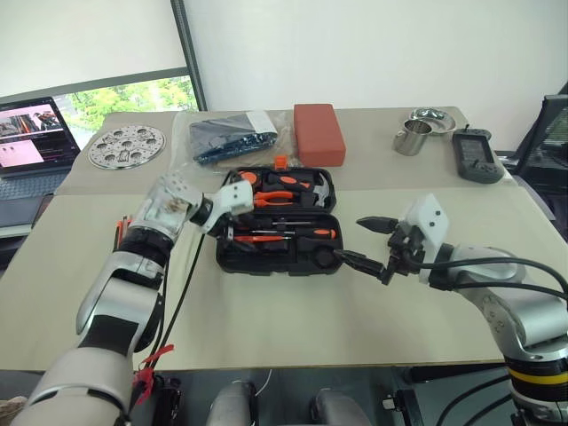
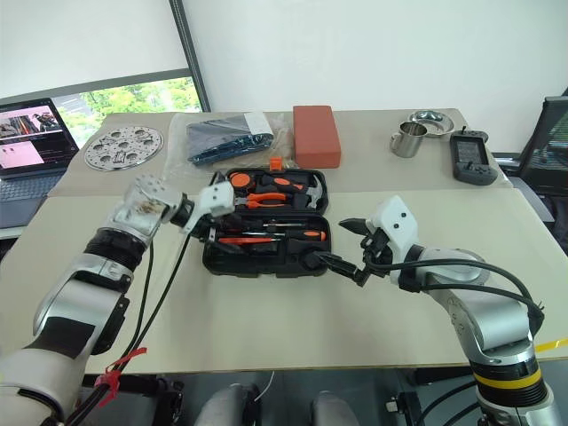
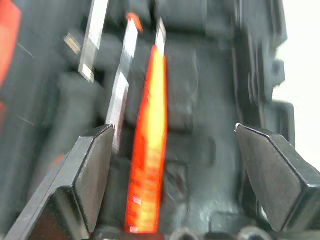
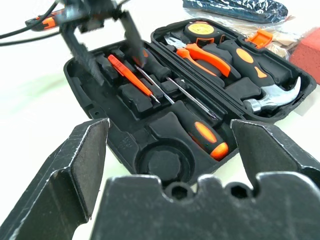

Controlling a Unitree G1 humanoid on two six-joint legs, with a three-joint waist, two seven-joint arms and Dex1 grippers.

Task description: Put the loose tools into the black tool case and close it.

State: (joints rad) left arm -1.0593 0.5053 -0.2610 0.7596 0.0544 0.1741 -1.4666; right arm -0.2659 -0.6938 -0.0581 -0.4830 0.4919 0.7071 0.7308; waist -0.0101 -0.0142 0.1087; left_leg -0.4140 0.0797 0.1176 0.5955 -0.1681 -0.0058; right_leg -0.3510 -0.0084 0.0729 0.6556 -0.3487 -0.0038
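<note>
A: What are the arms like?
B: Silver-grey rounded shells with black joints; the right arm (image 1: 497, 293) wears a yellow band, and black cables run along both.
A: The claws?
B: White wrist housings; each claw has two black faceted fingers (image 4: 65, 170). Red ties hang by the left arm (image 1: 115, 302).

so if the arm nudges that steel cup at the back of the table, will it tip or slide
The steel cup stands upright and looks about as wide as it is tall, so a low nudge would probably slide it rather than tip it. Its shiny wall on the smooth table suggests little friction. It seems to stand close beside the steel bowl, so it may bump that.
</note>
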